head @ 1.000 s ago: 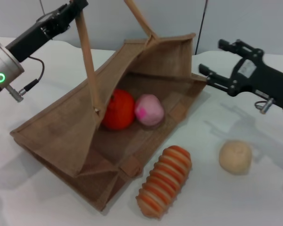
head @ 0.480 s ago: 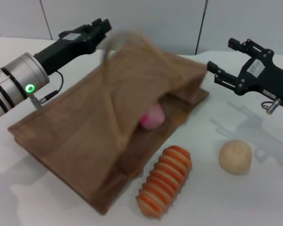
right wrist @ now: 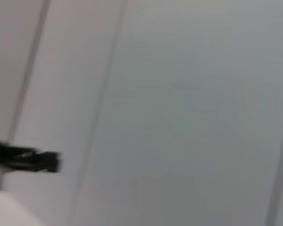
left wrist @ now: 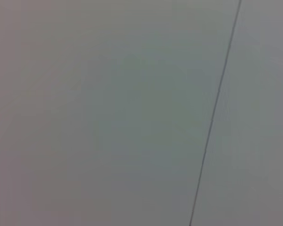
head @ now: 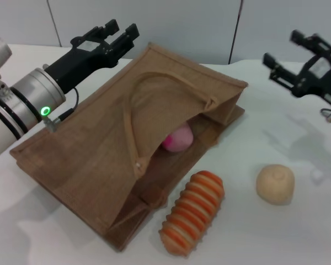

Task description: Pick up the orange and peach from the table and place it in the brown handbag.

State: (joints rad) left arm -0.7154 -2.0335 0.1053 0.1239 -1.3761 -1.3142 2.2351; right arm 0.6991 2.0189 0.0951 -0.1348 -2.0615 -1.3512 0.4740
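Jute of the brown handbag (head: 99, 160), collapsed flat across the frame's centre-left, looks soft and floppy, best lifted by a handle. Inside its mouth the peach (head: 177, 138) shows; the orange is hidden. Left gripper (head: 118, 32), upper left, and right gripper (head: 289, 55), upper right, both hang with fingers apart, empty.

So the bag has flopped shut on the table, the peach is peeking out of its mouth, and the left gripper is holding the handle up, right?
Not quite. In the head view the left gripper is open and holds nothing; it hangs above the bag's far edge, and the handle lies slack on the bag. The rest is right: the bag lies collapsed on the table and the peach shows in its mouth.
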